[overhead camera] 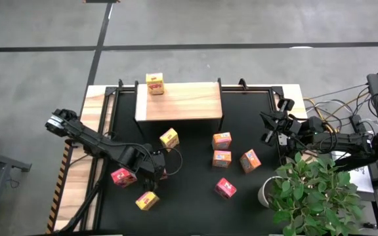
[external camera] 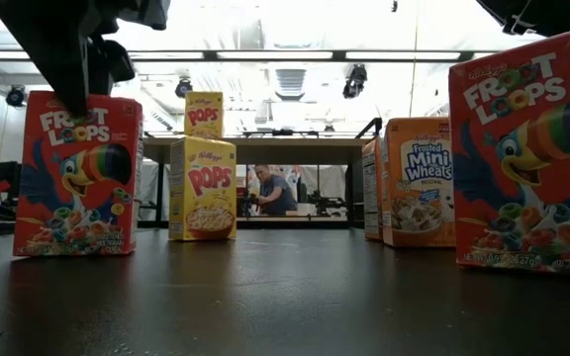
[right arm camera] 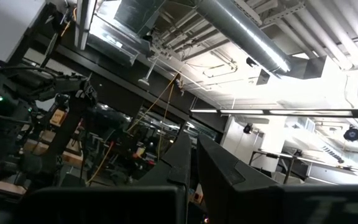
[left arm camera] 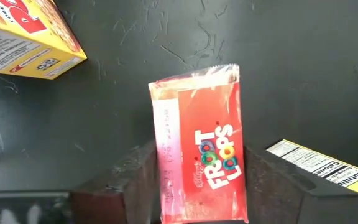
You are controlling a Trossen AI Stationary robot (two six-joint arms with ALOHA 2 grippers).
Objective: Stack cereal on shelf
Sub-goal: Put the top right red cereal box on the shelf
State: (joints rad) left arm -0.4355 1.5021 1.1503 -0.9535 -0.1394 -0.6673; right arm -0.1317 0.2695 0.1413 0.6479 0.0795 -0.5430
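Left wrist view shows the left gripper [left arm camera: 194, 180] with its 2 dark fingers [left arm camera: 135, 177] on both sides of a red Froot Loops box [left arm camera: 201, 158]. The jaws look close to the box sides, but it is not possible to tell if they already press it or only stand around it. The right gripper [overhead camera: 272, 128] waits at the right edge of the black mat [overhead camera: 189, 196], closed and empty, pointing up to the ceiling.

The main risk, in my judgement, is a weak or off-centre grip: the box is light cardboard, so it can tilt, slip or be crushed when it is lifted. A yellow box [left arm camera: 23, 37] and another yellow box [left arm camera: 322, 171] lie near the fingers, and a small side move can push them.

On the way to the shelf [overhead camera: 179, 101], a yellow Pops box [overhead camera: 169, 138] stands between the gripper and the wooden block, so a low path can knock it. 1 yellow box [overhead camera: 155, 84] already stands on the shelf's left part. 3 orange boxes [overhead camera: 222, 140] and 1 more red box [overhead camera: 225, 188] stay on the mat to the right, two of the orange ones almost touching.
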